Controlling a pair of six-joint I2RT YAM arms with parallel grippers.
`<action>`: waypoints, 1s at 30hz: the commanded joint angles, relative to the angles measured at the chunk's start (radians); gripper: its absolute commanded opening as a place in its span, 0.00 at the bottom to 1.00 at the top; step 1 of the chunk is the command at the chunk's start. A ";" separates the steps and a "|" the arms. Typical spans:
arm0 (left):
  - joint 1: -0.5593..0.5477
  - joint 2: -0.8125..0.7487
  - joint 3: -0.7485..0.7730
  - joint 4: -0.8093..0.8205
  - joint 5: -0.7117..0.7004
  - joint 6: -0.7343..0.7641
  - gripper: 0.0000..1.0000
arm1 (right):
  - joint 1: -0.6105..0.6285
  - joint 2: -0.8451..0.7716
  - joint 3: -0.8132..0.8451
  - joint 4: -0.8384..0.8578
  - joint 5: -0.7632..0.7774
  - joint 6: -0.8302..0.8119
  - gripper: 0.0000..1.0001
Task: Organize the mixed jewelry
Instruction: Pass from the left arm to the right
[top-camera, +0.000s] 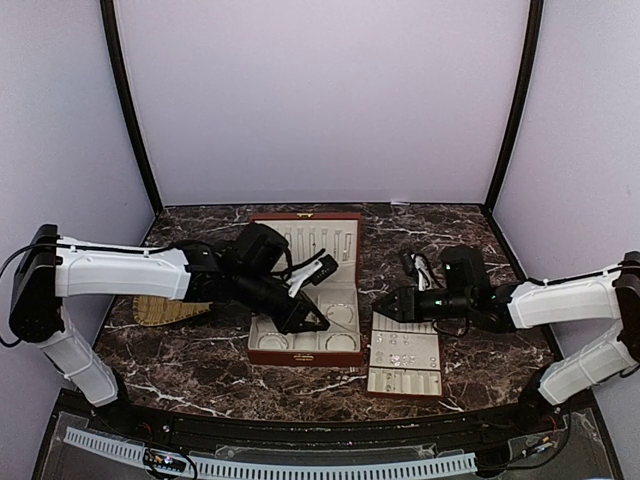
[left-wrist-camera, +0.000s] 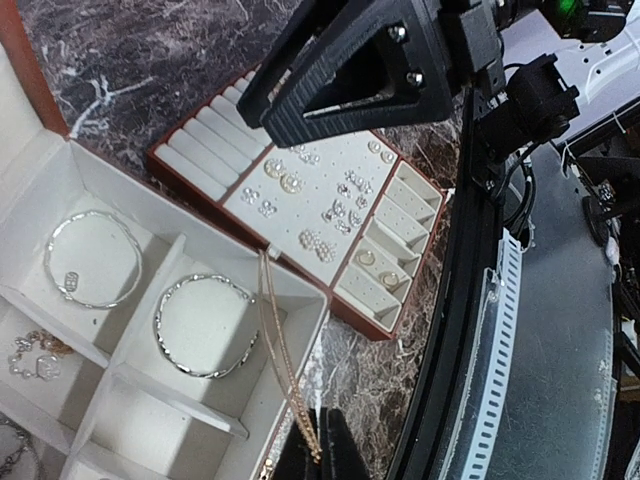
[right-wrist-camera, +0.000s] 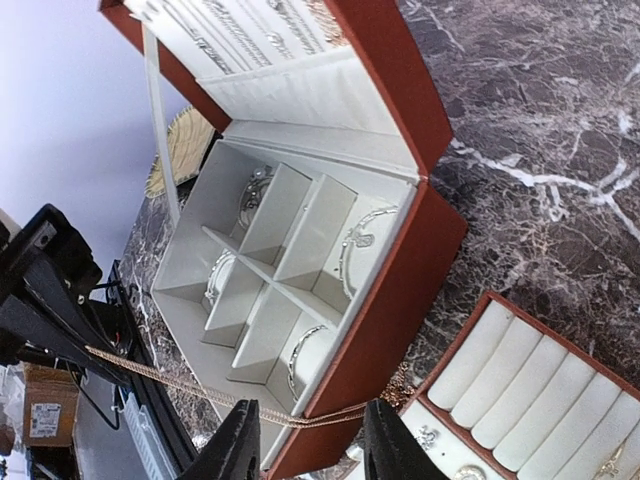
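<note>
Box (right-wrist-camera: 400, 290) compartments hold bangles (left-wrist-camera: 158, 322); left end effector (left-wrist-camera: 318, 447) pinches gold chain (left-wrist-camera: 288, 350), right end effector (right-wrist-camera: 310, 428) open.

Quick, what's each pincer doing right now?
Left pincer: closed, holding the gold chain.
Right pincer: open, with the chain running across the gap between its fingers.

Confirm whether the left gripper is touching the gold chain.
Touching. The left wrist view shows the gold chain running straight into the closed fingertips of the left gripper at the bottom edge.

Taut gold chain (right-wrist-camera: 170, 380) crosses over the open box (right-wrist-camera: 400, 290)
</note>
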 joint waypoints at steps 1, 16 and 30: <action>-0.004 -0.081 -0.023 -0.024 -0.069 -0.013 0.00 | 0.027 -0.019 0.014 0.040 -0.004 -0.041 0.37; -0.005 -0.260 -0.040 -0.050 -0.263 -0.023 0.00 | 0.222 0.075 0.118 -0.047 0.248 -0.151 0.39; 0.000 -0.366 -0.081 -0.039 -0.346 -0.050 0.00 | 0.233 0.050 0.085 -0.032 0.349 -0.118 0.38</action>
